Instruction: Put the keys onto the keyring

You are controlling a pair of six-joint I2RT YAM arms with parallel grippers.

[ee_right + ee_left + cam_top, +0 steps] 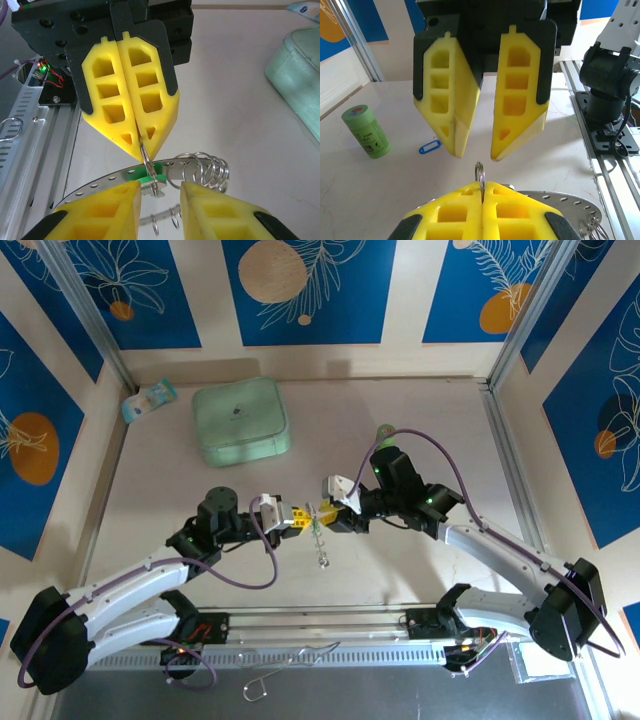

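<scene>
My left gripper [482, 189] is shut on a small split ring [480, 173], which stands up from between its fingertips. From that ring hangs the keyring [112, 178], a wide band of perforated silvery metal carrying several more split rings [209, 170]. The green-headed key [151, 173] sits at the small ring's lower end; I cannot tell whether it is threaded on. My right gripper [159, 189] is open, facing the left one tip to tip, its fingers either side of the green key without touching it. The blue-headed key [429, 147] lies on the table. In the top view both grippers [296, 518] [332, 516] meet mid-table.
An upright green cylinder [366, 131] stands near the blue key. A mint-green square case [240, 420] and a small packet [150, 398] lie at the back. A metal rail [320, 625] and loose wire hooks [290, 660] run along the near edge.
</scene>
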